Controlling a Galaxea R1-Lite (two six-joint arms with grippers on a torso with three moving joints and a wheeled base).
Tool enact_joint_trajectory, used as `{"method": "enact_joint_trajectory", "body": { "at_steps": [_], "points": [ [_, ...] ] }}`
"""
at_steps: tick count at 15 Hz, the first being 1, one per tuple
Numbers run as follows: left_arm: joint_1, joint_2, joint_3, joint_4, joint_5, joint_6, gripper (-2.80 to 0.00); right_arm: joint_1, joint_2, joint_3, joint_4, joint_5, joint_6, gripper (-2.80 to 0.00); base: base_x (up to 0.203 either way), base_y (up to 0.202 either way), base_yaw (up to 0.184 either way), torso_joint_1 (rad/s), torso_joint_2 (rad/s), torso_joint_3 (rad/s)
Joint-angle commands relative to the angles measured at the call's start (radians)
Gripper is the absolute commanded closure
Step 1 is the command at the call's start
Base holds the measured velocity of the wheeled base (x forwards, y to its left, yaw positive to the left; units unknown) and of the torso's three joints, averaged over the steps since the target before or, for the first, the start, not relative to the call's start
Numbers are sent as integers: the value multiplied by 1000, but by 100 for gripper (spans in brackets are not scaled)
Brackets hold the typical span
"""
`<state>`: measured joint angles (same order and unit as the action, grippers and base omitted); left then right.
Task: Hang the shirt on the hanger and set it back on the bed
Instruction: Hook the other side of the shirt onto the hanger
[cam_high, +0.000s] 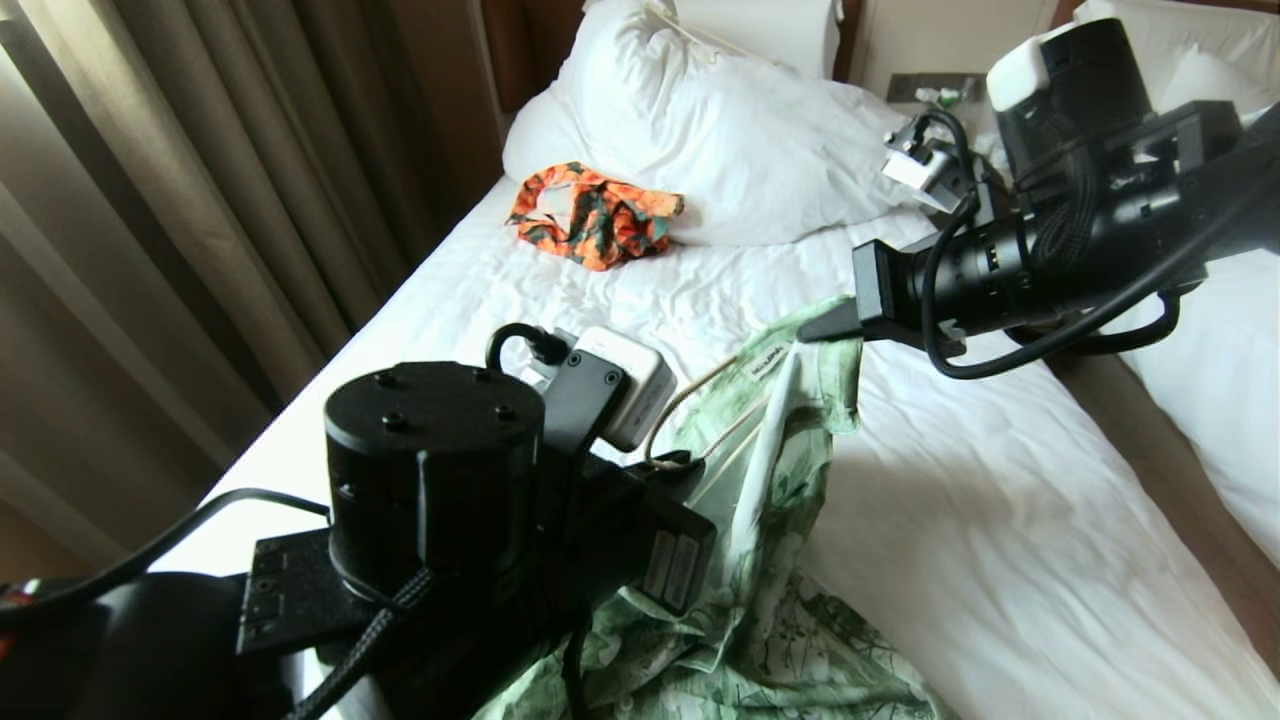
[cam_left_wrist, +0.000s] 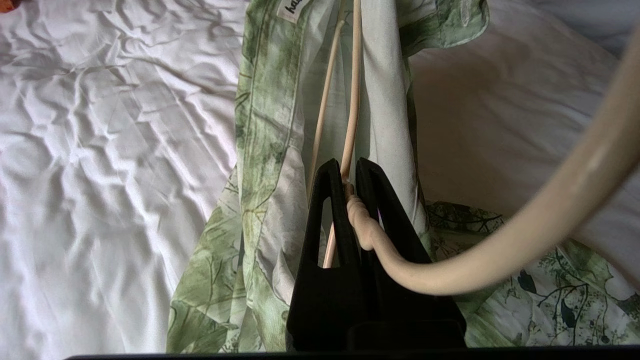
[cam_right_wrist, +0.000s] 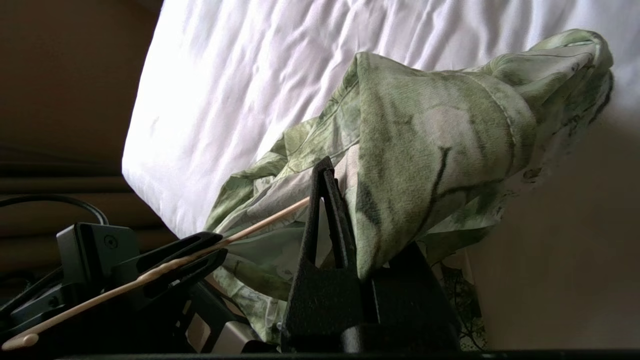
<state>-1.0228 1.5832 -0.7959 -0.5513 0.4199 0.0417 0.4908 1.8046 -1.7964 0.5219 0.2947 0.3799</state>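
- A curtain (cam_high: 150, 200) was seen hanging at the far left, beside the bed (cam_high: 1000, 560).
- An orange garment (cam_high: 590, 215) was found crumpled on the sheet near the head of the bed, just in front of a white pillow (cam_high: 740, 140).
- The left gripper (cam_left_wrist: 350, 175) was held low over the near part of the bed, its camera housing filling the lower left of the head view.
- Its jaws were pressed fully together on the twisted neck of the hanger (cam_left_wrist: 352, 120), with the hook curving back past the wrist camera.
- The hanger's thin cream wires were seen running from the jaws up into the neck opening of the shirt (cam_high: 790, 480).
- The shirt was held partly raised off the sheet between the two grippers, its white neck label (cam_high: 765, 365) turned upward; its lower part was left in a heap on the sheet at the near edge of the bed.
- The right gripper (cam_right_wrist: 332, 185) was reached in from the right at the top of the shirt.
- Its jaws were clamped tight on a fold of the shirt, with the cloth draped over one finger.
- A second bed (cam_high: 1220, 380) was seen at the far right, across a narrow gap.
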Motion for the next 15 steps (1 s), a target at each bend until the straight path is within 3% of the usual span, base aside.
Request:
{"method": "enact_joint_trajectory", "body": {
  "at_steps": [1, 5, 9, 15],
  "points": [
    [-4, -17, -31, 45, 4, -2, 0, 7, -44, 5, 3, 3, -49, 0, 0, 0, 0, 0, 0, 0],
    [-71, -61, -14, 70, 7, -23, 0, -69, -33, 15, 1, 12, -163, 0, 0, 0, 0, 0, 0, 0],
    [-75, -88, 24, 70, 6, -25, 0, -111, -30, 17, 0, 17, -226, 0, 0, 0, 0, 0, 0, 0],
    [-137, -43, 25, 62, 4, -37, 0, -121, -22, 11, -48, 66, -378, 0, 0, 0, 0, 0, 0, 0]
  ]
}}
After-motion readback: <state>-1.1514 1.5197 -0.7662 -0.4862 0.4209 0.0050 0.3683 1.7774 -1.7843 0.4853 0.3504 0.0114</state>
